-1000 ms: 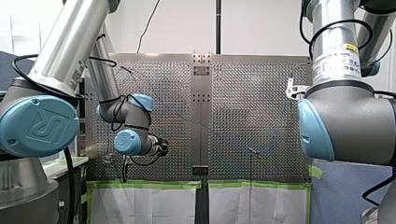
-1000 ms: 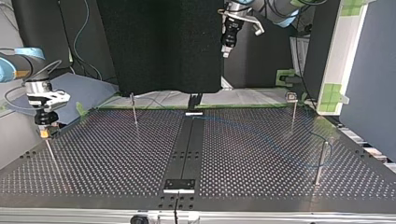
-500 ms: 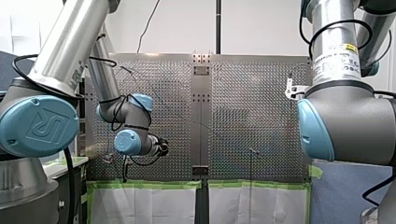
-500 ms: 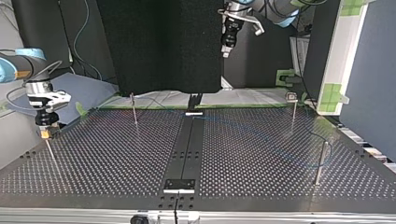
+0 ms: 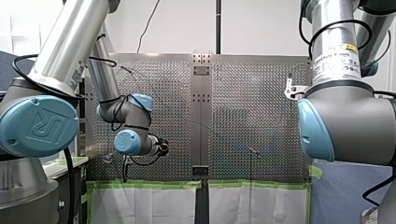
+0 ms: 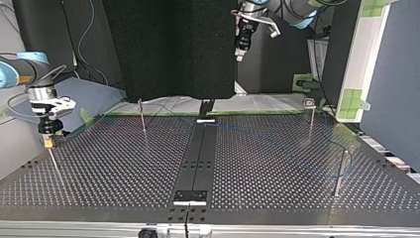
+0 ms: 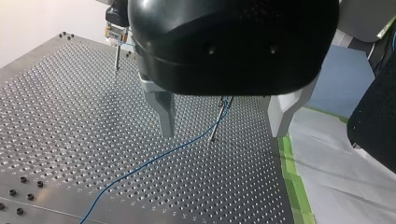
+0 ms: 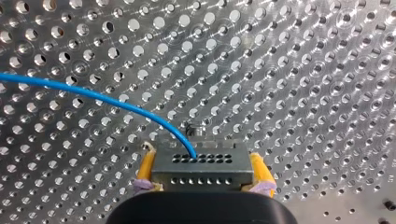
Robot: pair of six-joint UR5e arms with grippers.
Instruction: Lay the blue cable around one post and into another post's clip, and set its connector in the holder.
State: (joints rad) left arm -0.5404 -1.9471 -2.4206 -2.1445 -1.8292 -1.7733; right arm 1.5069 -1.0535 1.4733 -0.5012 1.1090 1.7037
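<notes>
The right gripper [image 8: 202, 159] is clamped on the connector [image 8: 201, 171]. Its yellow pads [image 8: 145, 169] press against both sides of the perforated metal block. The blue cable [image 8: 93, 95] enters the block's upper face and curves away over the perforated table [image 8: 303, 70]. In the top view, the right gripper [image 6: 48, 138] hangs at the left edge of the table [image 6: 124, 168], with the connector directly above a thin post [image 6: 53, 163]; whether the two touch cannot be told. The left gripper [image 6: 239, 49] hangs well above the far edge of the table, near the middle. In the left wrist view, the left gripper [image 7: 223, 133] is spread wide, with nothing held between its fingers [image 7: 163, 112]. Ahead of it, the blue cable [image 7: 140, 168] runs across the table to a second post [image 7: 213, 130] and meets it near the top. Whether the cable wraps around this post or sits in a clip cannot be told. A further post [image 6: 311, 121], with a small head on top, stands at the far right in the top view.
</notes>
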